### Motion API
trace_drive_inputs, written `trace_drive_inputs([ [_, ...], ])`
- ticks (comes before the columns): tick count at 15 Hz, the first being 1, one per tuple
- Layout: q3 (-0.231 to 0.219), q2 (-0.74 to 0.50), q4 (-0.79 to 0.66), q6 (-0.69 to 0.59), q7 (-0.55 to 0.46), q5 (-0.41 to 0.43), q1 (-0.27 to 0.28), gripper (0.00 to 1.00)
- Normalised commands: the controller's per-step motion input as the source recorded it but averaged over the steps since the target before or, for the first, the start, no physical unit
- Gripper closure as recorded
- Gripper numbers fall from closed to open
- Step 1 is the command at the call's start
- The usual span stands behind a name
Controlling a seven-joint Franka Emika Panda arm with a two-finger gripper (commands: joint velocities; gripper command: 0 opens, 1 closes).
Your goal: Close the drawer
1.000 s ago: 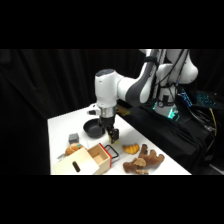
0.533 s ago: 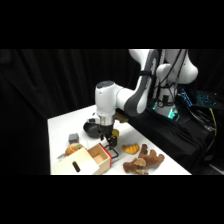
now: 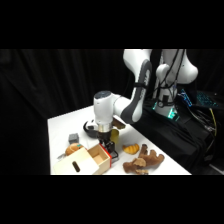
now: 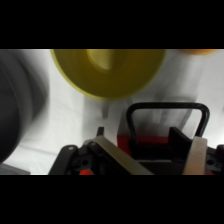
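Beyond the hand (image 4: pixel 150 155) on its left in the wrist view looms a blurred dark round shape (image 4: pixel 17 105), probably a black bowl. Ahead of the hand stands a yellow cup on the white tabletop (image 4: pixel 65 120). Directly in front of the fingers (image 4: pixel 196 155) stands the black wire loop handle (image 4: pixel 167 107) of the small light-wood drawer with red-trimmed front (image 4: pixel 150 145). The fingers stand apart, one on each side of the loop's base, with nothing gripped between them.

In the side view the hand (image 3: pixel 109 147) sits right against the drawer front (image 3: pixel 103 156), which juts out of the pale wooden box (image 3: pixel 80 162); to the hand's right lie brown plush shapes (image 3: pixel 142 161).

Compared with half a second earlier, the arm has come lower and nearer the box, so the hand now meets the drawer's face. I judge that a push inward is about to start; the drawer looks not yet shut.
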Motion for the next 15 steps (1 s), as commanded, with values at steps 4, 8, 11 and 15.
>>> trace_drive_inputs([
  [4,-0.039,0.1,0.32,-0.12,-0.06,-0.045,0.029,0.0],
  [8,-0.056,0.11,0.49,-0.27,-0.03,-0.071,0.077,0.0],
  [11,-0.042,0.17,0.55,-0.28,-0.05,-0.061,0.066,0.0],
  [15,-0.011,0.26,0.55,-0.25,-0.1,-0.028,0.028,0.0],
])
